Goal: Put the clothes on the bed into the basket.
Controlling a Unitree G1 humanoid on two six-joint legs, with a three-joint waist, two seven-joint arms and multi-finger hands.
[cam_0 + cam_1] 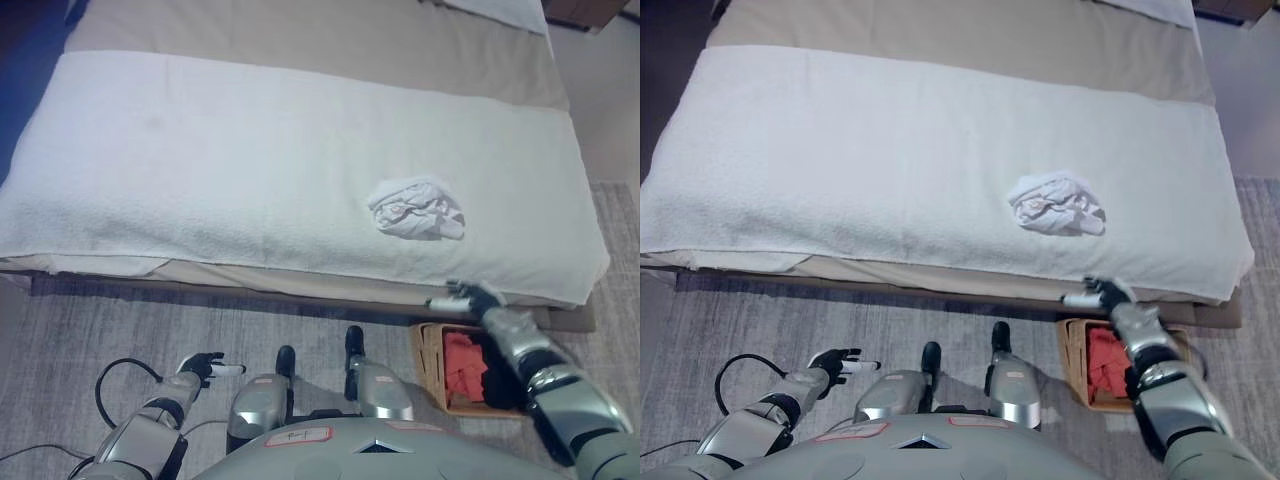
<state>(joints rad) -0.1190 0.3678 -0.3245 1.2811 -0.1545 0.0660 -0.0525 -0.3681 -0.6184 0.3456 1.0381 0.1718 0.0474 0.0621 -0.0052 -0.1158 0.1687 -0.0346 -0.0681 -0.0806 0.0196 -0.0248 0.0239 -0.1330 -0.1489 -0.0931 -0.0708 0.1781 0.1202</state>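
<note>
A crumpled white garment (417, 209) lies on the white blanket of the bed (200, 150), right of the middle. A brown wicker basket (428, 358) stands on the floor below the bed's front edge, holding red (461, 367) and dark clothes. My right hand (468, 297) is open and empty, held above the basket at the bed's front edge, below the white garment. My left hand (203, 367) is open and empty, low over the floor at the lower left.
The bed fills the upper view, with a tan sheet (300, 35) beyond the blanket and a white pillow (500, 12) at the far right. Grey carpet (120, 320) lies in front of the bed.
</note>
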